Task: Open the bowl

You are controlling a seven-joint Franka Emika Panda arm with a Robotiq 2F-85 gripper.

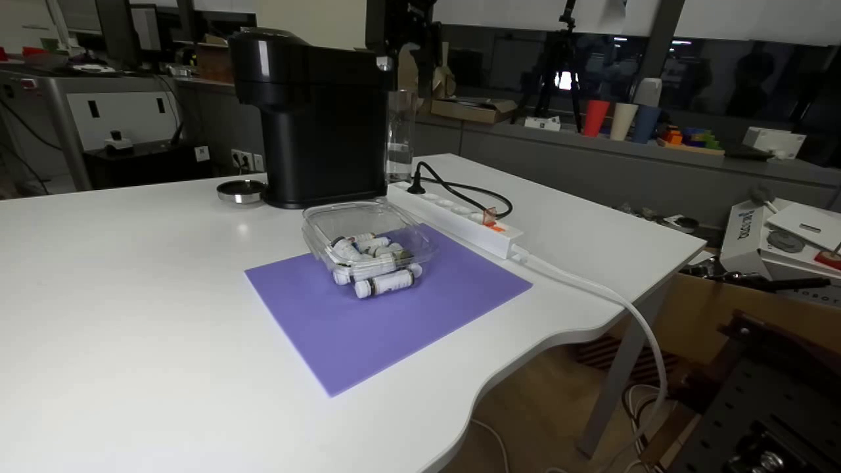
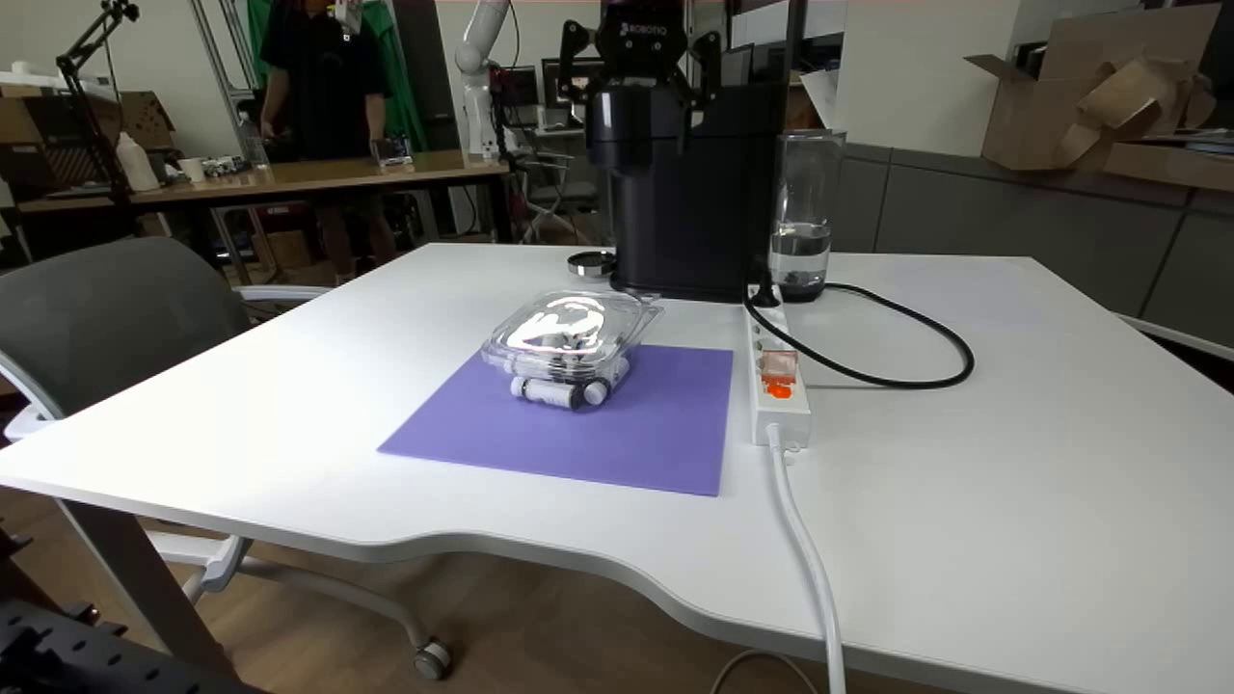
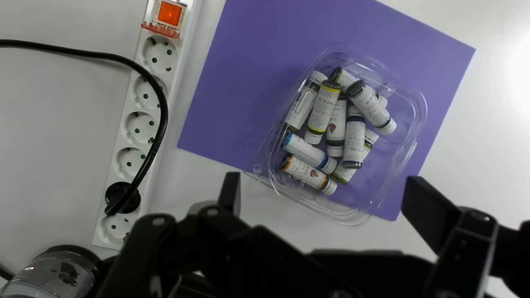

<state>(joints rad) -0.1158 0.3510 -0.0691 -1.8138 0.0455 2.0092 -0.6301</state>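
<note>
Resting on a purple sheet (image 1: 387,345), laid on a white table (image 1: 151,302): one bowl (image 3: 389,153), clear plastic, rounded-rectangular, part of its rim reaching past the sheet's edge in the wrist view. Its clear lid (image 2: 559,318) lies over the contents and carries a bright glare in an exterior view. Contents: white-labelled vials (image 3: 324,107), heaped at differing angles, among them one banded blue, one orange and one yellow.

Item: one hand (image 3: 325,196), black, jaws spread wide apart, raised well above the table; in an exterior view it overlaps the top of a tall black machine (image 2: 684,212).

Item: said machine, standing on the table behind the bowl in both exterior views. Beside it, one round metal-rimmed dish (image 1: 241,192); at its other flank, one clear tank (image 2: 808,188), partly filled.

Item: one white power strip (image 3: 136,127), just beside the sheet, with orange switch (image 3: 169,13), one black plug (image 3: 123,196) seated in a socket, a looped black cable (image 3: 161,124), and a white cable (image 2: 805,549) running over the table's edge.

Surroundings: one grey chair (image 2: 125,318); red cup (image 1: 595,118), cream cup (image 1: 623,122) and blue cup (image 1: 646,125), in a row on a ledge (image 1: 483,129); one standing person (image 2: 328,96) in dark clothes.
</note>
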